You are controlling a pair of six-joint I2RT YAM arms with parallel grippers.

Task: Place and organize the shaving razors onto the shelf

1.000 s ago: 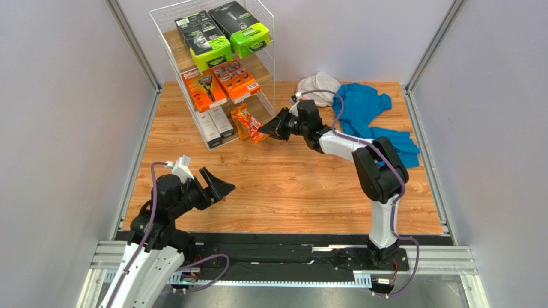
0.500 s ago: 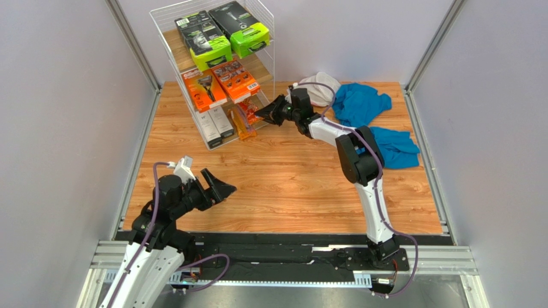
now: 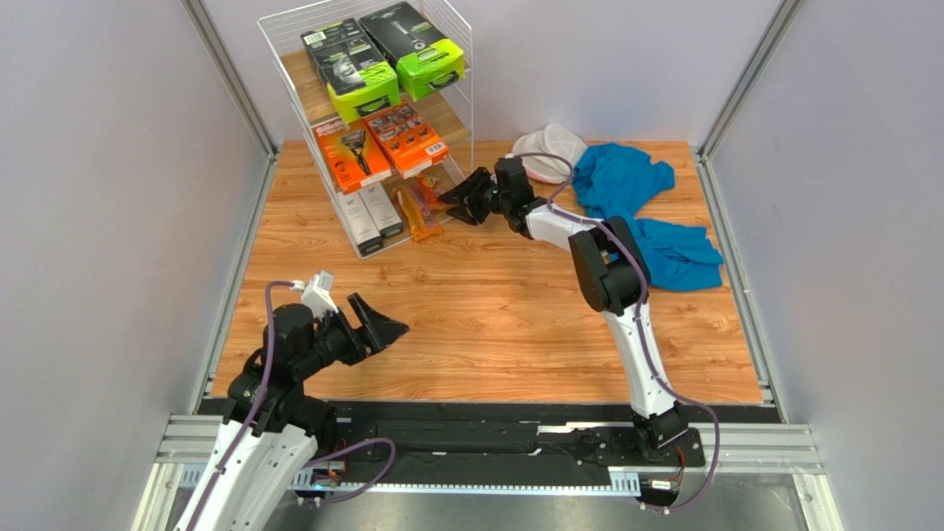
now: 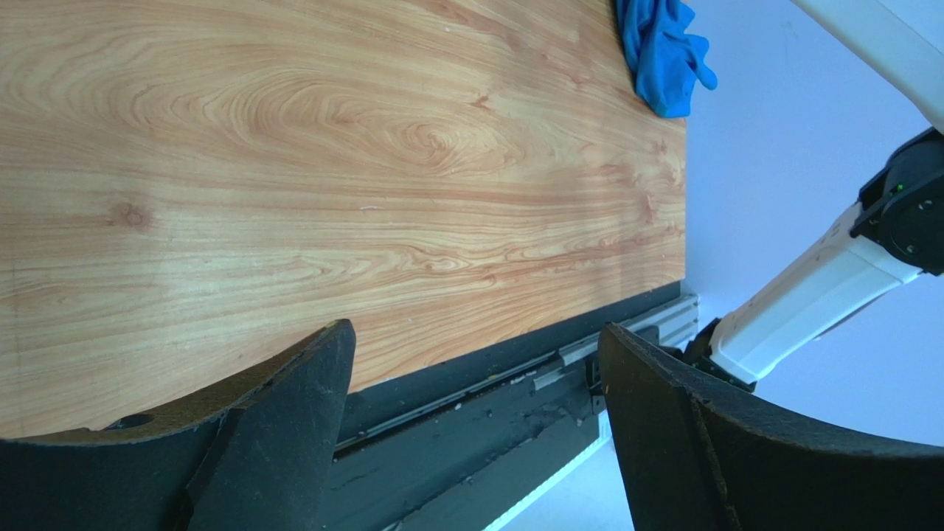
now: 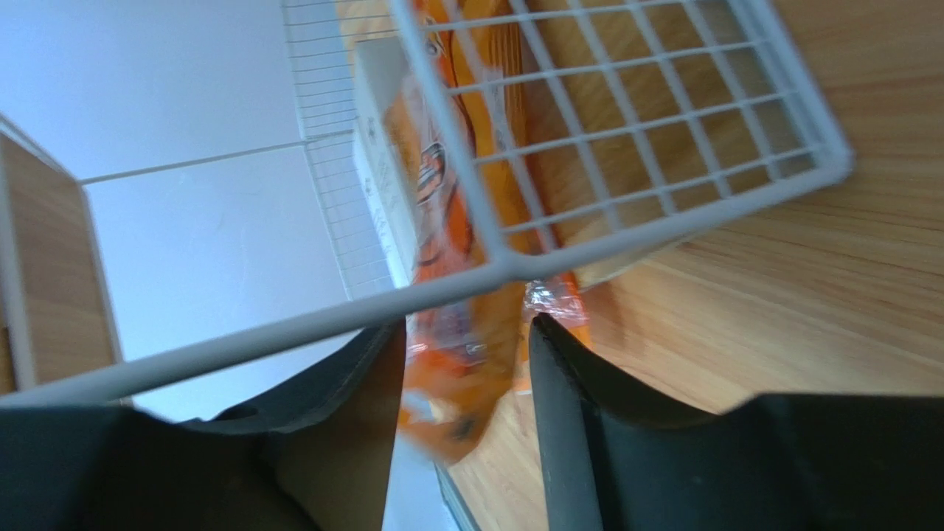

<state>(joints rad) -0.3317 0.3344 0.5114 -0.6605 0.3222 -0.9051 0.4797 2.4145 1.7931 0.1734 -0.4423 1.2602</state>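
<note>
Two black-lime packs, two orange boxes (two grey boxes).

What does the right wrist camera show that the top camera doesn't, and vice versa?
Only the right wrist view: the orange blister pack sits between the fingers of the right gripper, a shelf wire crossing in front of it. Only the top view: black and lime-green packs on the top tier, orange Gillette boxes on the middle one, the open left gripper, the blue cloth. Both: the shelf and that blister pack at its bottom tier.
</note>
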